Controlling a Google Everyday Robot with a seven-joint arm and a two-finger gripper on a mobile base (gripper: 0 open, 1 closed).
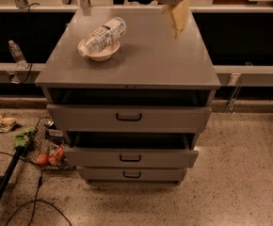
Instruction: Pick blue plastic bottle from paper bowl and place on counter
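Bottle: blue plastic bottle (104, 33) lies tilted in paper bowl (100, 56), one end past the rim; we can't read the label print.
Bowl: left side of counter (150, 55).
Gripper: gripper (179, 16) over counter's rear right, apart from bottle, partly cut off at top; we can't tell grip state.
Nearby: small bottle (17, 53) on left ledge.

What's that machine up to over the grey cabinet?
The robot's gripper hangs above the back right of the grey counter, well apart from the blue plastic bottle. That bottle lies on its side across the paper bowl on the counter's left, not yet picked up.
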